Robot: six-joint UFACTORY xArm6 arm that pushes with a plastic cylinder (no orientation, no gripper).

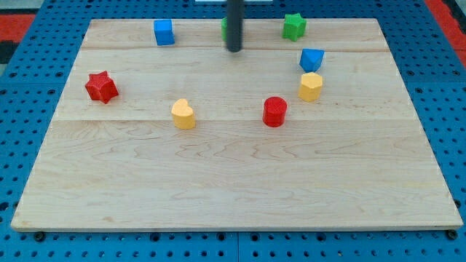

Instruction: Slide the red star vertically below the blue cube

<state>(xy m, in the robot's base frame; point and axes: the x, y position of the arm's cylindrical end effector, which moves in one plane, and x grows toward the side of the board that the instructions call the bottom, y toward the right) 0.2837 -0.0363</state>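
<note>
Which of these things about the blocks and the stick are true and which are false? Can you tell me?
1. The red star sits near the view's left edge of the board. True.
2. My tip is touching the red star. False: it is far off, near the view's top, beside a green block that the rod partly hides.
3. The blue cube is up near the view's top. True.
4. The red star is already straight below the blue cube. False: it lies farther to the view's left.
5. The yellow heart is stacked on the red cylinder. False: they lie apart on the board.
</note>
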